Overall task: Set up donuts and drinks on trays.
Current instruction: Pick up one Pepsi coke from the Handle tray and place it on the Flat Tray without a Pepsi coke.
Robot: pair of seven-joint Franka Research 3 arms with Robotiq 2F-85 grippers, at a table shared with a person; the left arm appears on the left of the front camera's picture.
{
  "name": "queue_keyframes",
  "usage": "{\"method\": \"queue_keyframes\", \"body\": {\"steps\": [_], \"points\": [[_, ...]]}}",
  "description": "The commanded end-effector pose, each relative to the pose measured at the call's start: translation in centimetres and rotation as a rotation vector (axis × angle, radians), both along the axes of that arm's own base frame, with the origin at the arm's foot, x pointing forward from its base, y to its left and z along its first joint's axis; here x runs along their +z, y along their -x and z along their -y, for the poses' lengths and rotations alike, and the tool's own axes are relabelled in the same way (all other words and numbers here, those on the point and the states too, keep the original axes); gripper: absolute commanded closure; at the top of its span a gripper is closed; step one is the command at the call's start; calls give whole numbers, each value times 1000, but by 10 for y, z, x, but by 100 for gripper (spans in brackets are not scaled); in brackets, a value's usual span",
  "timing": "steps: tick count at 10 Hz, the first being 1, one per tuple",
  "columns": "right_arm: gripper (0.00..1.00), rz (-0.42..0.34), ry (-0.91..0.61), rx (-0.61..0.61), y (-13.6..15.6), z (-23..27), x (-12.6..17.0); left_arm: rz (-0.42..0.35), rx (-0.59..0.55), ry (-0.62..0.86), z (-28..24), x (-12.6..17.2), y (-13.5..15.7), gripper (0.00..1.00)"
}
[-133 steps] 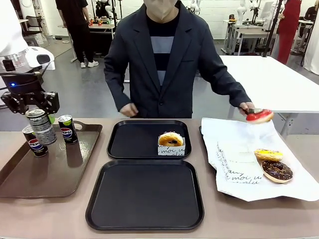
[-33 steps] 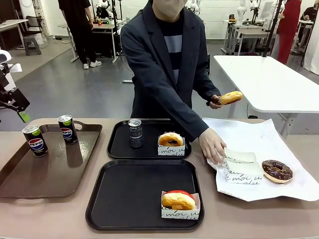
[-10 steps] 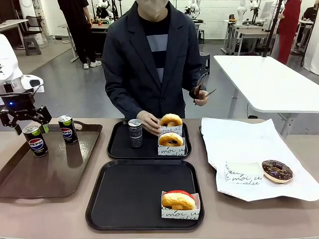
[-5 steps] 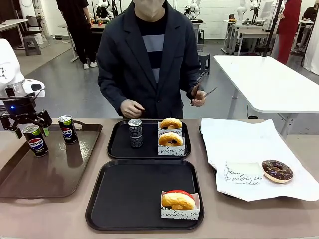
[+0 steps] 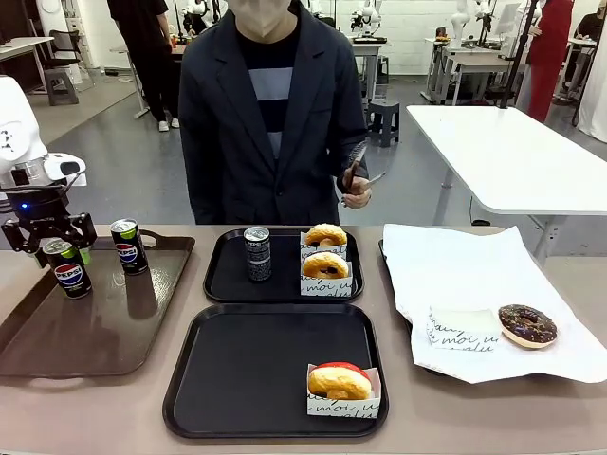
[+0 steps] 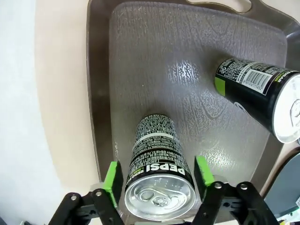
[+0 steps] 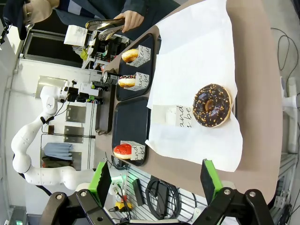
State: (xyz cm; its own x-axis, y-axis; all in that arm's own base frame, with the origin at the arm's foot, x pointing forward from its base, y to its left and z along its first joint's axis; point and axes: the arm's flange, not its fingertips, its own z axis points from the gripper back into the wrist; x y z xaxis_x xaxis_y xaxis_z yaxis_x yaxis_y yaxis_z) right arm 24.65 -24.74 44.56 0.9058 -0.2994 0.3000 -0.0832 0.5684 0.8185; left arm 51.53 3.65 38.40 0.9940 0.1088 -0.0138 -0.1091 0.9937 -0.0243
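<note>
- Black plastic, matte: two near-square trays w/ rounded corners & raised rims at mid-table, the far tray (image 5: 228,280) and the near tray (image 5: 237,379).
- Far tray: a slim dark can (image 5: 257,253) w/ grey patterning stands upright, just left of two golden glazed ring donuts (image 5: 325,265). Each sits in a small white paper box printed w/ black script, one box right behind the other.
- Near tray: one boxed donut (image 5: 340,381), golden side w/ a red top, at the front-right corner.
- Brown tray (image 5: 95,346), longer, w/ handle slots, at the robot's L. The L wrist view shows its floor (image 6: 140,56) finely pebbled & shiny.
- On it are two slim black Pepsi cans, upright & apart: the L can (image 5: 66,268) (image 6: 157,187) w/ a silver pull-tab lid, and the second can (image 5: 127,246) (image 6: 258,91) nearer the black trays.
- L gripper (image 5: 47,237) (image 6: 157,168) straddles the top of the L can. Its green pads (image 6: 112,176) sit either side, v. close to the can wall; can't tell if they press or leave a hairline gap.
- R gripper (image 7: 154,176): fingers spread wide, nothing btwn them, high above the table's end.
- White paper sheet (image 5: 455,275), creased, covers the table's R part. On it lies a chocolate donut (image 5: 527,324) (image 7: 212,105) w/ speckled topping; a flat folded box (image 5: 462,329) lies just beside it.
- Person at the far side in a dark jacket; one hand (image 5: 357,197) holds metal tongs (image 5: 358,171) above the table, behind the far tray's R edge.
</note>
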Motion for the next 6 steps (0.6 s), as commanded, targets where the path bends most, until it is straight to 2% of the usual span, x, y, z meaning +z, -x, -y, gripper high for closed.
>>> {"method": "queue_keyframes", "body": {"steps": [1, 2, 3, 5, 6], "points": [[0, 35, -25, -2, -2, 0, 1, 9, -13, -8, -4, 0, 0, 100], [0, 35, -25, -2, -2, 0, 1, 12, -12, -7, -5, 0, 0, 100], [0, 35, -25, -2, -2, 0, 1, 12, -14, -7, -5, 0, 0, 81], [0, 35, -25, -2, -2, 0, 1, 12, -24, -8, -6, 1, 2, 100], [0, 35, -25, -2, -2, 0, 1, 15, -34, 3, -6, 5, 5, 100]]}}
